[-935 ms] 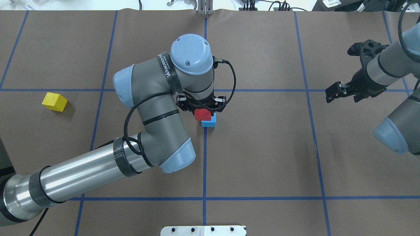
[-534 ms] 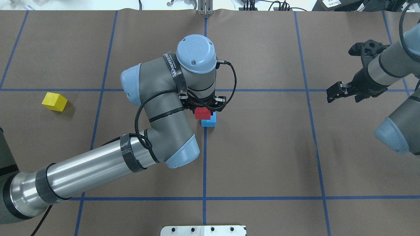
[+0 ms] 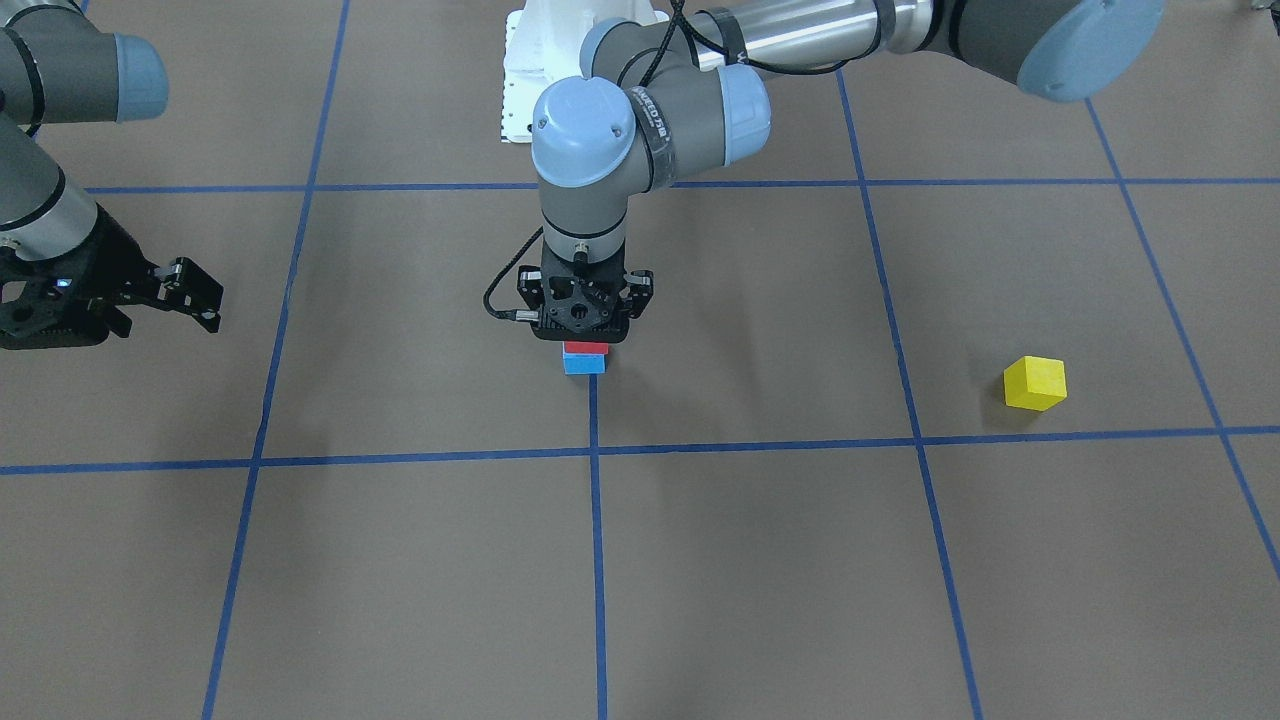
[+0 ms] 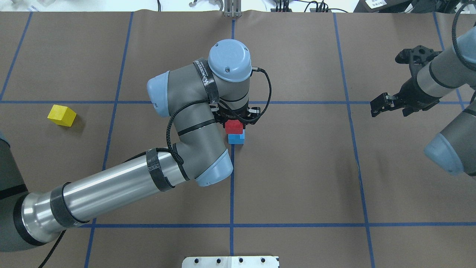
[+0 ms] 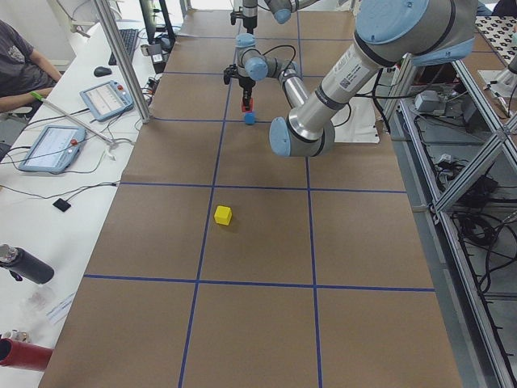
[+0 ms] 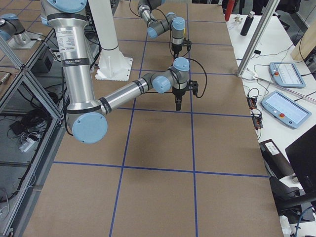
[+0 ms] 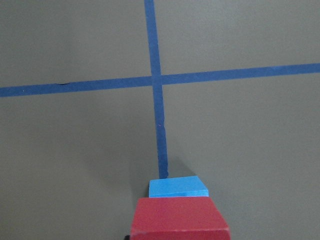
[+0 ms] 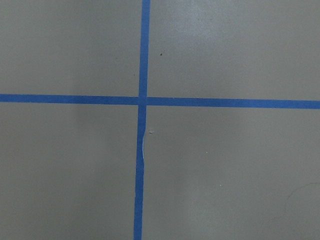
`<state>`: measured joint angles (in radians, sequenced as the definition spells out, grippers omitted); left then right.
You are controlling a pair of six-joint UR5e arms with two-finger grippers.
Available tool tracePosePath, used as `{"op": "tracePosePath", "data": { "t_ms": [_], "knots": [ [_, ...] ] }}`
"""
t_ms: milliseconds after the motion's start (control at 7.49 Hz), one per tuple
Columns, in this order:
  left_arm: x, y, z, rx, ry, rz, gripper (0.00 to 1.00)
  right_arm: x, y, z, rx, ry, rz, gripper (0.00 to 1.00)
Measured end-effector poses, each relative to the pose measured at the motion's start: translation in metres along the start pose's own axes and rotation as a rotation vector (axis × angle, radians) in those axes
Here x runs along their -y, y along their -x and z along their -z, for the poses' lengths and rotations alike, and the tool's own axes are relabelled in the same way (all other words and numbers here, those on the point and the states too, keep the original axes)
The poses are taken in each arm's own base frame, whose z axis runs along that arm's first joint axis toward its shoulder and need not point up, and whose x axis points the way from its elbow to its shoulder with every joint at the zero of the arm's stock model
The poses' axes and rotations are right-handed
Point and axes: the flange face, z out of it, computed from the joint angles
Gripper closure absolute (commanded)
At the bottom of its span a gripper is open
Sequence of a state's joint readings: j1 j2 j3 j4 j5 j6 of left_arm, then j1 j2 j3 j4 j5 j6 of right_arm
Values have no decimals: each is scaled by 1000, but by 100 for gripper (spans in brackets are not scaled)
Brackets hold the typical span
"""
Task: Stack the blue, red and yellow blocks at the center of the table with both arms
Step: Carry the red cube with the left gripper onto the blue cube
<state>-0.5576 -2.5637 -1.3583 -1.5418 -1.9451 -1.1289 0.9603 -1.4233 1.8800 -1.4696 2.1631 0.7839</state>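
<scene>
The left gripper is closed on the red block, held directly beneath it on or just above the blue block, so the second tier is judged to be going on. Next it should release and lift straight up, then go for the yellow block, far off to its left. The right gripper hangs open and empty.

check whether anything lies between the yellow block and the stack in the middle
No object lies on the table between the yellow block and the red block on the blue block. Only the left arm hangs over that stretch, with the left gripper on the red block.
</scene>
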Motion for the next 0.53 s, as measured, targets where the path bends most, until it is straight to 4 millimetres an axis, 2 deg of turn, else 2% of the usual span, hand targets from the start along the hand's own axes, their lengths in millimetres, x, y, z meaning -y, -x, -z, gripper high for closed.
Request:
{"op": "tracePosePath", "data": {
  "t_ms": [534],
  "knots": [
    [0,-1,-11,13,10,35,100,0,0,-1,-1,2,-1,0]
  ]
}}
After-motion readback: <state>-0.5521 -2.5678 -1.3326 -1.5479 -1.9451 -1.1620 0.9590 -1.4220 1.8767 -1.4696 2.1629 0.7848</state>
